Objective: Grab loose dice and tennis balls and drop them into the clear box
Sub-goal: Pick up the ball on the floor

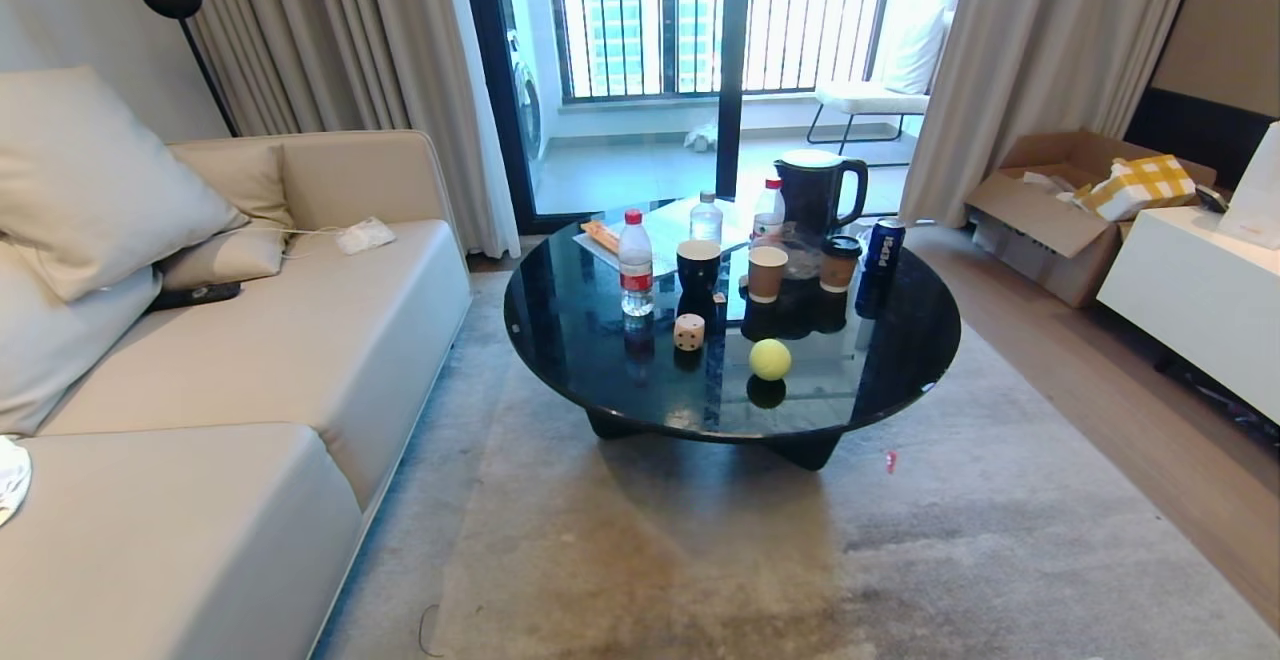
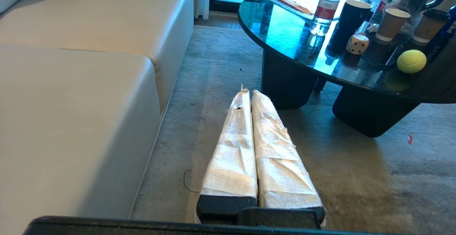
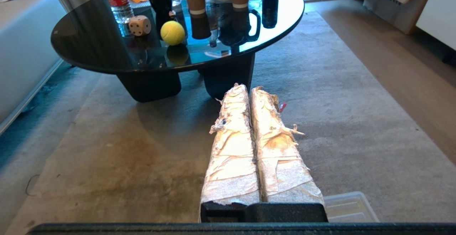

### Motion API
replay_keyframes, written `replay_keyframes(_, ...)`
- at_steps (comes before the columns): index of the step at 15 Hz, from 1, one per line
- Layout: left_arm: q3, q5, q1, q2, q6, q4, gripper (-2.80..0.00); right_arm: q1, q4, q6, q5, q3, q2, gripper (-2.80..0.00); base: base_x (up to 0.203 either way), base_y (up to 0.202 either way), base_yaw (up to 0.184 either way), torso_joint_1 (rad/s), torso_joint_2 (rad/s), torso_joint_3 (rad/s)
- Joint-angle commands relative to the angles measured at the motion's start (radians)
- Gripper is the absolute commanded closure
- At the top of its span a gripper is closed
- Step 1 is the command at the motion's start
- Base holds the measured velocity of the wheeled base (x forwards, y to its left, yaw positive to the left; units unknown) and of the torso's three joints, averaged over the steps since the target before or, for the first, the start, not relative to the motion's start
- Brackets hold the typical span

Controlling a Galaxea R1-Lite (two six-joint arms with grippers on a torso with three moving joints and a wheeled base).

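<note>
A beige die and a yellow-green tennis ball lie on the near half of the round black glass table. A small translucent tub, the clear box as far as I can tell, sits among the cups in front of the kettle and is mostly hidden. My left gripper and right gripper hang low over the carpet, short of the table. Both are shut and empty, and neither shows in the head view.
Bottles, paper cups, a black mug, a Pepsi can and a black kettle crowd the table's far half. A beige sofa runs along the left. A translucent ribbed tray lies on the carpet below my right gripper. A small red scrap lies near the table's foot.
</note>
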State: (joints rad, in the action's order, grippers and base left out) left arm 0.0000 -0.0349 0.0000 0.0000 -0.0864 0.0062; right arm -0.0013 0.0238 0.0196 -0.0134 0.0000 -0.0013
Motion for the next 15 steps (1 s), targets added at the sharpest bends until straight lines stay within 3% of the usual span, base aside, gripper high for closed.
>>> replay_keyframes(1,0.000,0.000,0.000,0.000,-0.001,0.000,0.00,0.000,0.001,0.000,0.000,0.008,0.001,0.00,0.183,0.000,0.000,0.004,0.00,0.001)
replay_keyframes(15,0.000,0.000,0.000,0.000,0.001,0.000,0.00,0.000,0.001,0.000,-0.002,0.008,0.001,0.00,0.184,0.000,-0.001,0.003,0.00,0.002)
